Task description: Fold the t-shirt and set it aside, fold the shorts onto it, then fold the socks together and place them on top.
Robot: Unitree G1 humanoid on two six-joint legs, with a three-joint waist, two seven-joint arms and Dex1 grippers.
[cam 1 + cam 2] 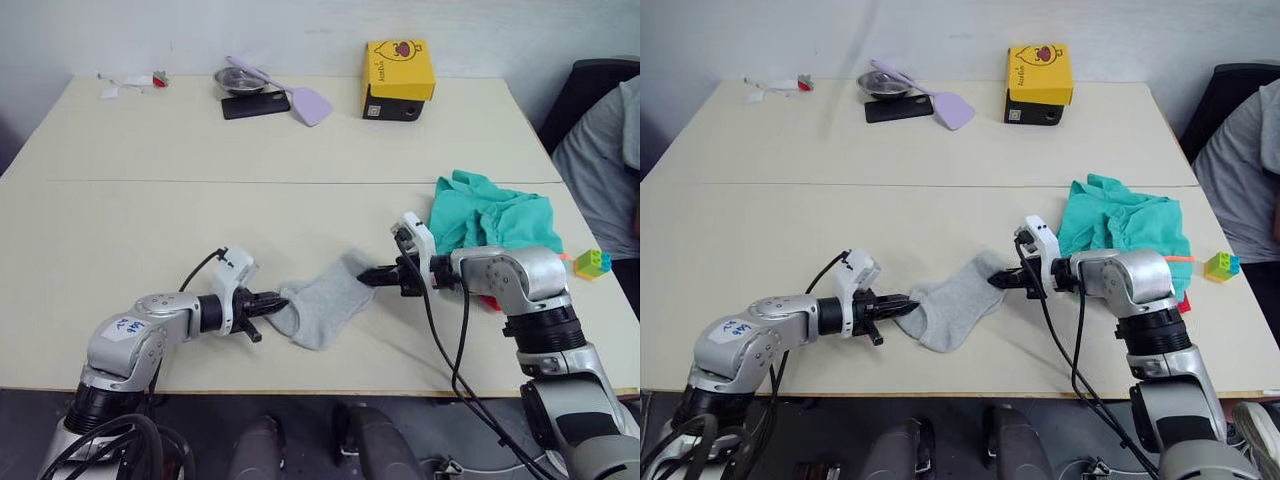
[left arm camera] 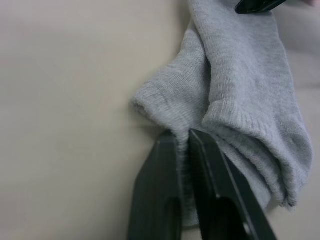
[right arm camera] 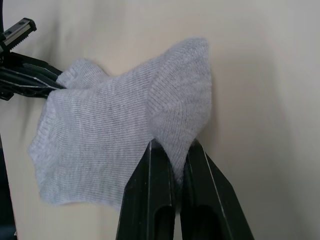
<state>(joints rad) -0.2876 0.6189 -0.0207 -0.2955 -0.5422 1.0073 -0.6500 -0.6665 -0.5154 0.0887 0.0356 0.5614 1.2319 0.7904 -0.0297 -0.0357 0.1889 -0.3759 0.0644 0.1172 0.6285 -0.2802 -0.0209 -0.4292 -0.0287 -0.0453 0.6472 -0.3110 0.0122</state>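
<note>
The socks [image 1: 325, 298], lying on the near bench [image 1: 150, 210], are clamped at opposite ends by the left pincer [image 1: 275, 302] and right pincer [image 1: 372, 278], presumably for folding together, while the shorts [image 1: 490, 215] are already stacked at the right.

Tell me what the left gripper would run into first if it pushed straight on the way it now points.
The left gripper is shut on the socks, so it would push into that knit first. Past the socks, the right gripper faces it, roughly in line, though depth is hard to judge.
</note>
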